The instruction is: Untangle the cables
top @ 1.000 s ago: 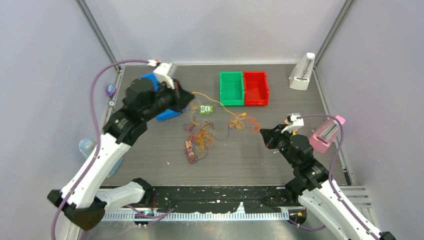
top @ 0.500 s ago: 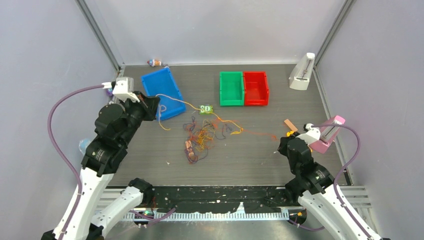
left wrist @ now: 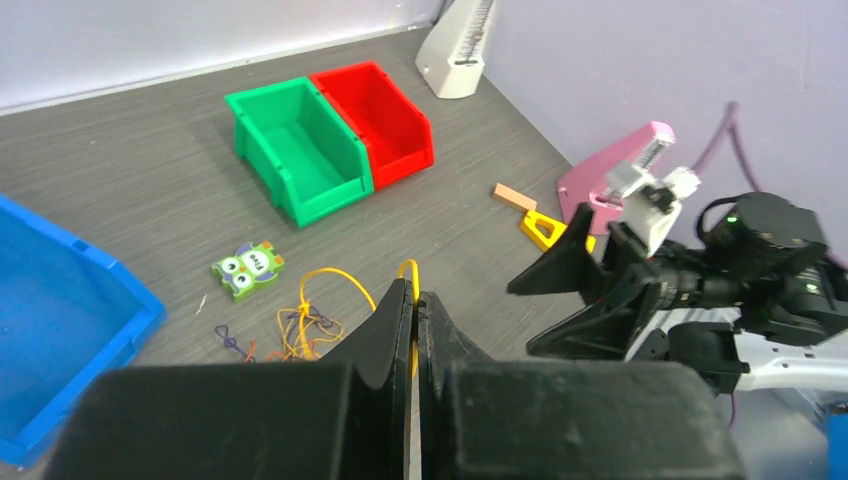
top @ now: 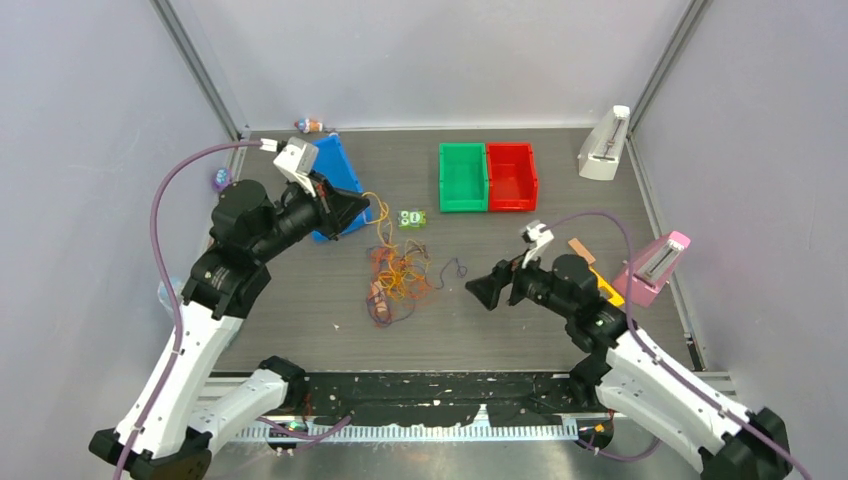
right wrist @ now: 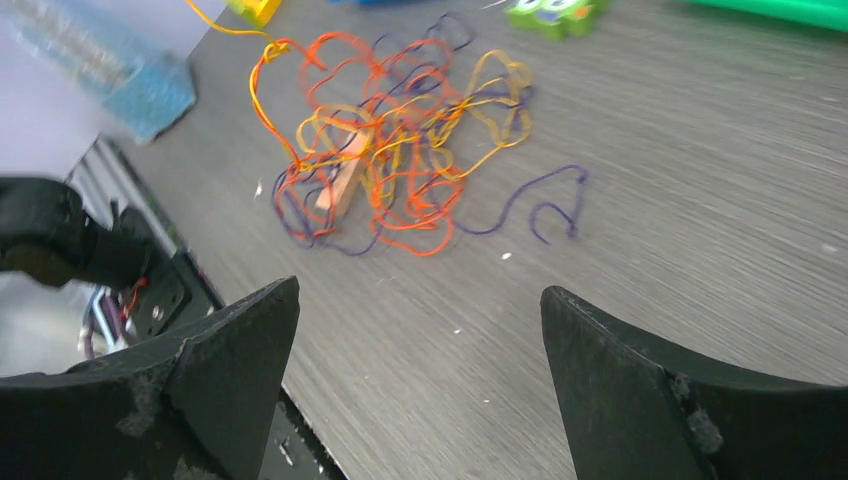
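The cables are 1 loose knot of orange, yellow, red and dark purple strands. They lie on the dark grey table, a bit left of centre, with a dark purple bit trailing off to the right. A small peach-coloured piece sits inside the knot. Just behind the knot is a little green block with cartoon eyes.

1 yellow cable rises out of the pile to the left gripper. Its fingers are pressed together with that strand pinched between them. The left wrist cam shows it running straight into the seam. That gripper hangs above the table, right beside the near right corner of the blue bin.

The right gripper is over on the right of the knot, pointed at it, clear of the strands. Its 2 fingers are spread wide with only bare table between them.

Further back, a green bin and a red bin stand side by side, touching. A white wedge-shaped stand sits in the far right corner, with a pink one on the right edge. A tan block and a yellow piece lie by the right arm. There's also a clear plastic bottle off the left edge.
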`<state>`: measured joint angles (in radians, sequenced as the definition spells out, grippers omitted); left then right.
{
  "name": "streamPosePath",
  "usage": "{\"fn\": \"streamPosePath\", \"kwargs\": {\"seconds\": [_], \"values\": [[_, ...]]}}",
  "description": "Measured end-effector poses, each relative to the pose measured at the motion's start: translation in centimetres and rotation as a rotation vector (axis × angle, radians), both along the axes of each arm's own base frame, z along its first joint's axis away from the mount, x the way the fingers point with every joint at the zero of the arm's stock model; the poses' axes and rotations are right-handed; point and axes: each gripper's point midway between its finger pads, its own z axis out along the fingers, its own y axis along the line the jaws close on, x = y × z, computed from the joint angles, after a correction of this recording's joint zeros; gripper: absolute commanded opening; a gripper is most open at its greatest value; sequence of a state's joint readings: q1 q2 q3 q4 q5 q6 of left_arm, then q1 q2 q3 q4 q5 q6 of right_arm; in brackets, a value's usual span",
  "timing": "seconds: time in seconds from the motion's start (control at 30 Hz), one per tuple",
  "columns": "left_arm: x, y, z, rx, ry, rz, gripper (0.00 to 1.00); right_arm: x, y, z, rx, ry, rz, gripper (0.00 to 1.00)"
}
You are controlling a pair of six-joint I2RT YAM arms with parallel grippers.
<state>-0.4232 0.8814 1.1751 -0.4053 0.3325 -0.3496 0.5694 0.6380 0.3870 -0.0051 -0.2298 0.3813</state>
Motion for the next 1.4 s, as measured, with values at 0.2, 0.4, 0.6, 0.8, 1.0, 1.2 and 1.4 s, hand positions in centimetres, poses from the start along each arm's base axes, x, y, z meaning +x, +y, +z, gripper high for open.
{"fn": "streamPosePath", "kwargs": {"seconds": [0.2,0.4,0.6,0.8,1.0,1.2,1.4], "values": [[-1.5,-0.5,2.3,-0.009,-0.047,-0.07,0.0,-1.0,5.3,-0.7,-0.038,-0.022,0.217,0.95],[-3.4,-0.9,6.4,-0.046,-0.127,-0.145,0.0,-1.1,10.7,1.7,-0.031,-0.121,0.359,0.95],[-5.2,-0.9,10.1,-0.078,-0.202,-0.194,0.0,-0.3,13.9,3.1,-0.012,-0.182,0.394,0.95],[-5.9,-0.7,11.8,-0.089,-0.229,-0.204,0.0,1.1,15.4,3.9,-0.008,-0.222,0.382,0.95],[-5.9,-0.6,13.0,-0.1,-0.241,-0.192,0.0,0.5,17.1,3.4,-0.005,-0.233,0.436,0.95],[-5.5,-0.7,13.3,-0.111,-0.224,-0.184,0.0,-0.3,18.4,1.1,-0.004,-0.216,0.474,0.99],[-4.6,-0.4,13.5,-0.106,-0.214,-0.144,0.0,0.4,19.1,-2.3,-0.041,-0.16,0.457,0.5]]}}
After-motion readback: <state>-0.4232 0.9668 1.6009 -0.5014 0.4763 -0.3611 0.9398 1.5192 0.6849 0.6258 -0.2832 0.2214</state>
